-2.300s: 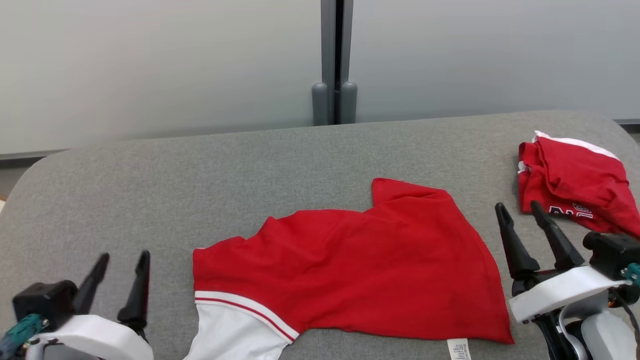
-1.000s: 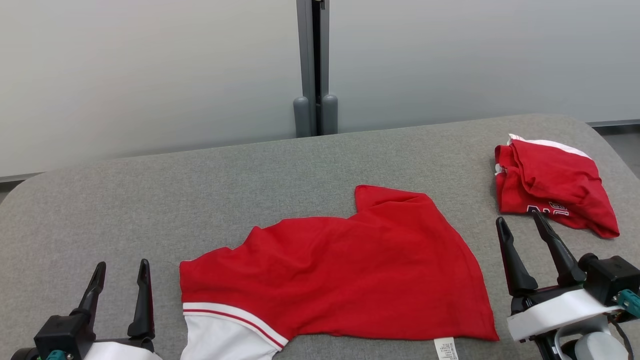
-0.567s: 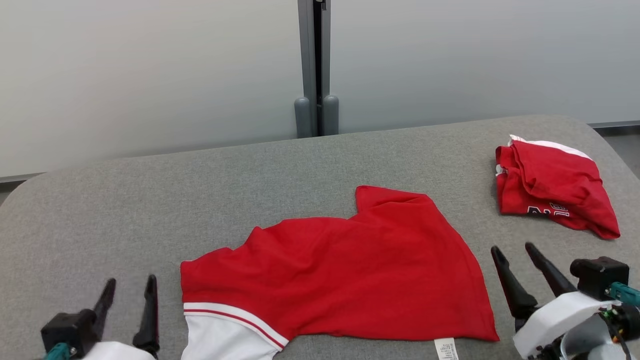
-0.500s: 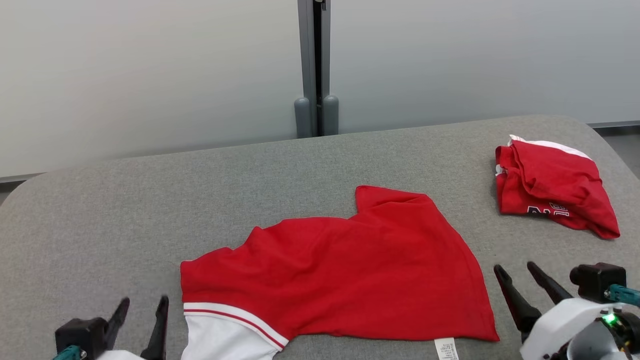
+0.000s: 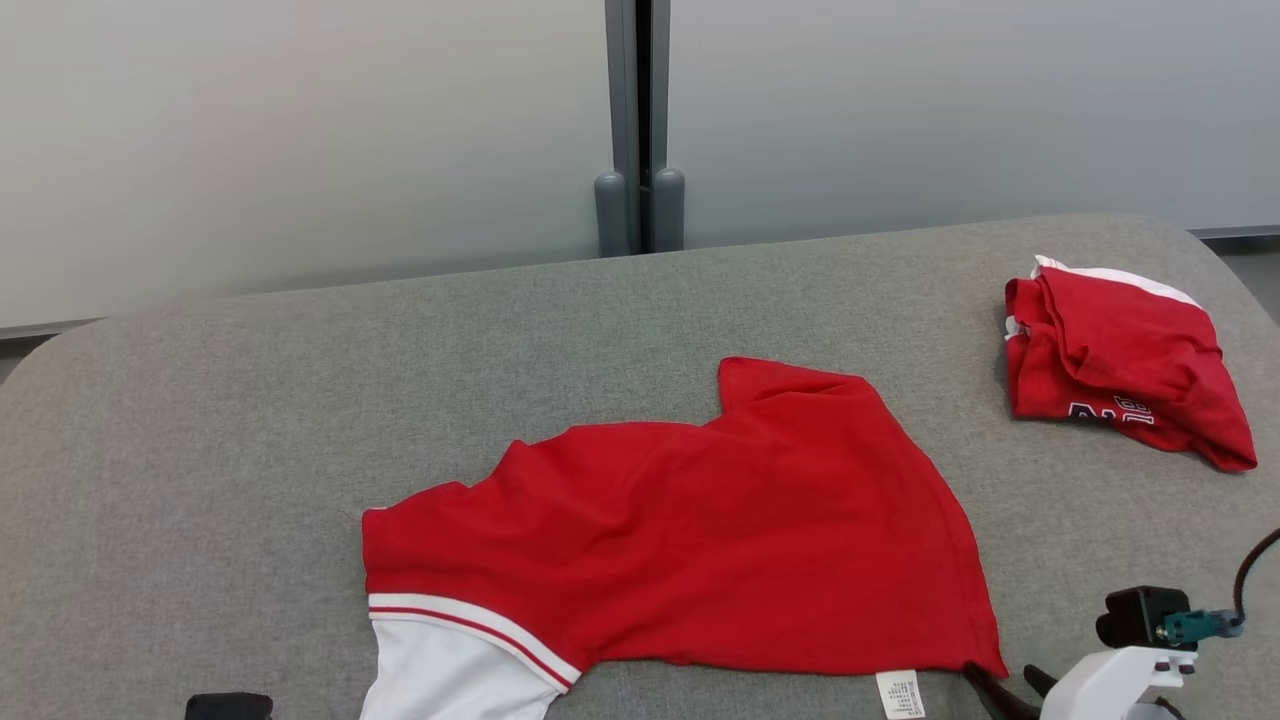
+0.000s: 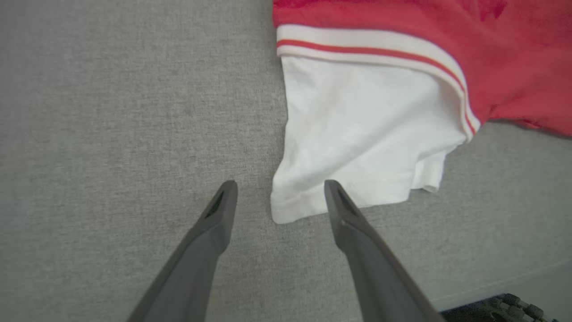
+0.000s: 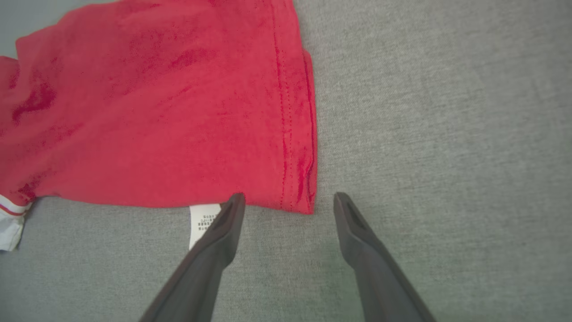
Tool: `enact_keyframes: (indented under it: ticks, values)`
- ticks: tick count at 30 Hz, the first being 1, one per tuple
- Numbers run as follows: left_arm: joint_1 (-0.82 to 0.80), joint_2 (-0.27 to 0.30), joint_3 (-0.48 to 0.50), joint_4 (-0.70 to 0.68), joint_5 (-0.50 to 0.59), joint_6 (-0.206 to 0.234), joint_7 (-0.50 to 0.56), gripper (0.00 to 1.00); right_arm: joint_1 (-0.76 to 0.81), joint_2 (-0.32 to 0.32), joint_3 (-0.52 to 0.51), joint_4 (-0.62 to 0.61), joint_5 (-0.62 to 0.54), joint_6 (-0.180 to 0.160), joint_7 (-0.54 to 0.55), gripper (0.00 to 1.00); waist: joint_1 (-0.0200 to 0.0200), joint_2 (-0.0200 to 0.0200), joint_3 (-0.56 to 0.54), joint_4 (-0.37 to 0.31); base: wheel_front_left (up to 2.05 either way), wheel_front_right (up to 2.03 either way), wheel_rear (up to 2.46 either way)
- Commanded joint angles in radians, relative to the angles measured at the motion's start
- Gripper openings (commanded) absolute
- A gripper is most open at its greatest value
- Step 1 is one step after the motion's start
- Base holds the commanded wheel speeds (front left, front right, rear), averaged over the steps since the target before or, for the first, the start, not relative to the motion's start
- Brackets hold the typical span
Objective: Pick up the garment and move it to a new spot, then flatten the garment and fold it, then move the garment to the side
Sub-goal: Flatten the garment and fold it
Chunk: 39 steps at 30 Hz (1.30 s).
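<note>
Flattening step, likely. Shirt (image 5: 700,540) lies spread on surface (image 5: 250,400), toward 6 o'clock. Left gripper (image 6: 279,185) jaws parted, framing white sleeve (image 6: 366,134) corner at 7 o'clock. Right gripper (image 7: 289,197) jaws parted at hem corner (image 7: 306,203), 5 o'clock. Next: pinch both corners, tug outward.

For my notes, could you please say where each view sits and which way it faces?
Head view: on the head, facing forward and down at the garment; right pincer at bottom.
Left wrist view: on that wrist, along the left pincer toward the white sleeve.
Right wrist view: on that wrist, along its pincer toward the care label.
Head and right wrist views share that label.
</note>
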<state>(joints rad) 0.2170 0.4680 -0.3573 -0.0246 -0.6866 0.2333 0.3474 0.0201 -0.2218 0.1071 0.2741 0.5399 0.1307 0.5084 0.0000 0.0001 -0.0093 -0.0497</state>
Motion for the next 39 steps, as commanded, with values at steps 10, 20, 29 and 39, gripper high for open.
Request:
enact_keyframes:
  ticks: [10,20,29,39]
  values:
    - [-0.093,-0.035,-0.043,0.116,-0.024,-0.066,0.017,1.0,-0.042,0.043,-0.021,0.059,-0.02,0.0,0.035,1.0,0.0,-0.0001,0.044,0.012,0.0,0.0,0.0]
    - [-0.145,-0.064,-0.066,0.225,-0.038,-0.109,0.005,1.0,-0.085,0.059,-0.029,0.101,-0.032,0.0,-0.016,1.0,0.0,-0.0001,0.065,0.015,0.0,0.0,0.0]
    - [-0.159,-0.077,-0.084,0.272,-0.058,-0.142,0.02,0.15,-0.106,0.067,0.001,0.163,-0.005,0.0,-0.024,0.0,0.0,-0.0001,0.067,0.024,0.0,0.0,0.0]
    - [-0.153,-0.039,-0.042,0.137,-0.054,-0.138,-0.034,0.0,-0.133,0.046,0.048,0.053,0.158,0.0,-0.177,0.0,0.0,-0.0001,0.041,0.03,0.0,0.0,0.0]
